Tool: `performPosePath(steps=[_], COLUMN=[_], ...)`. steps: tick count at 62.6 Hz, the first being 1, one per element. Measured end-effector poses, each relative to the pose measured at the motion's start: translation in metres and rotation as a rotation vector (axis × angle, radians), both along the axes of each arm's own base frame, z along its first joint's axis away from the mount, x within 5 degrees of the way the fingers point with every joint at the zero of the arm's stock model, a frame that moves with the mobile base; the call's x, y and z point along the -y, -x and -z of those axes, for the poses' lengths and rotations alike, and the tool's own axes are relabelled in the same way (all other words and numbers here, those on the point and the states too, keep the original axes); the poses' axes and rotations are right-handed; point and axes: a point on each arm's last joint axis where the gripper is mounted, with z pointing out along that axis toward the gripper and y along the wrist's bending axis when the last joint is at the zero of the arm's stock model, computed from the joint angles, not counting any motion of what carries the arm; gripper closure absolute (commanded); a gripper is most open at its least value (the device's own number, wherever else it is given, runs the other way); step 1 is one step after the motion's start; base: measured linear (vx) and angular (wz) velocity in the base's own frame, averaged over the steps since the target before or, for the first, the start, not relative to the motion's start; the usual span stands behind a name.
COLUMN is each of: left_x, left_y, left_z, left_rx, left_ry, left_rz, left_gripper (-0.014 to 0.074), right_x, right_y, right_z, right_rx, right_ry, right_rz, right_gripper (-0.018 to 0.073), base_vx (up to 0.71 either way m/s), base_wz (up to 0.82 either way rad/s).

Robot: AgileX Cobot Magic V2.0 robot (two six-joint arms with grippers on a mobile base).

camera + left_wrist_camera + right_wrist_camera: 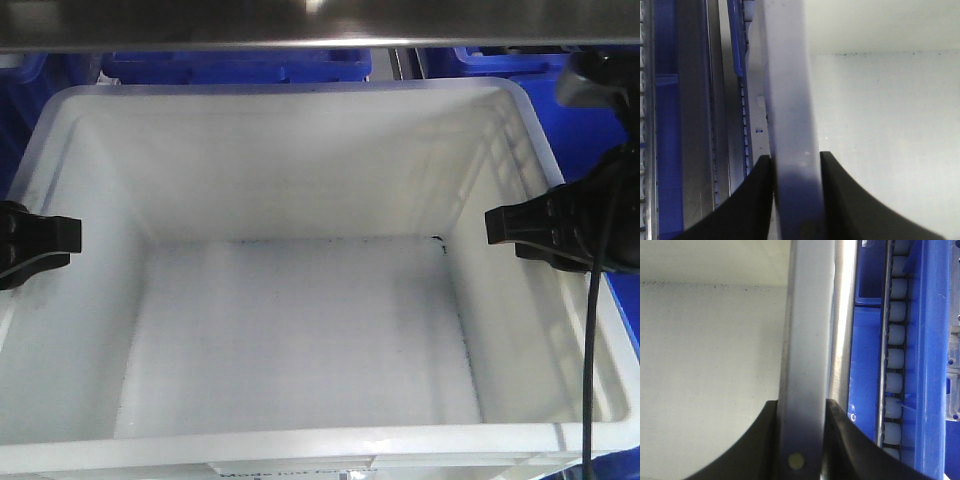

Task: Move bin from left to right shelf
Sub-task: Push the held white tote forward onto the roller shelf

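L hand (pixel 68 240) is clamped on the left rim (pixel 790 100) of the white bin (pixel 300 170): one finger outside the wall, one inside, w/ the rim filling the gap in the left wrist view. Bin sits betw. both arms, empty, its far end just under the steel crossbeam (pixel 300 25), w/ blue totes (pixel 240 65) behind. Can't tell if it's resting on rollers or already lifted. R hand (pixel 494 228) grips the right rim (pixel 807 315) the same way, closed across it. Just right of that wall runs a roller rail (pixel 895 340). Risks, as I judge them: each side is only a pinch on smooth plastic, so an uneven lift or arms moving out of sync could tilt or twist the bin, or slip it from one hand. The far rim could catch the crossbeam if raised too high before it's pulled back. A black cable (pixel 592 330) hangs over the bin's right wall and could prob. snag during the sideways move.
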Motion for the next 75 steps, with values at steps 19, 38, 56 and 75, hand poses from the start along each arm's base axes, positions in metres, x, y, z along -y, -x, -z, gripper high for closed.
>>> performPosePath(steps=[19, 38, 56, 75], left_x=[0.0000, 0.0000, 0.0000, -0.0027], left_y=[0.0000, 0.0000, 0.0000, -0.0030], left_z=[0.0000, 0.0000, 0.0000, -0.0019], left_rx=[0.000, 0.000, 0.000, 0.044], left_ry=[0.000, 0.000, 0.000, -0.038], left_rz=[0.000, 0.000, 0.000, -0.004], left_gripper=[0.0565, 0.0565, 0.0565, 0.0565], right_x=[0.0000, 0.0000, 0.0000, -0.0033], right_y=[0.0000, 0.0000, 0.0000, -0.0058], right_z=[0.0000, 0.0000, 0.0000, -0.0014], right_rx=[0.000, 0.000, 0.000, 0.046], right_ry=[0.000, 0.000, 0.000, -0.021], right_rz=[0.000, 0.000, 0.000, -0.009], right_gripper=[0.0485, 0.0485, 0.0485, 0.0485], base_vx=[0.00, 0.00, 0.00, 0.00], base_wz=[0.00, 0.00, 0.00, 0.00])
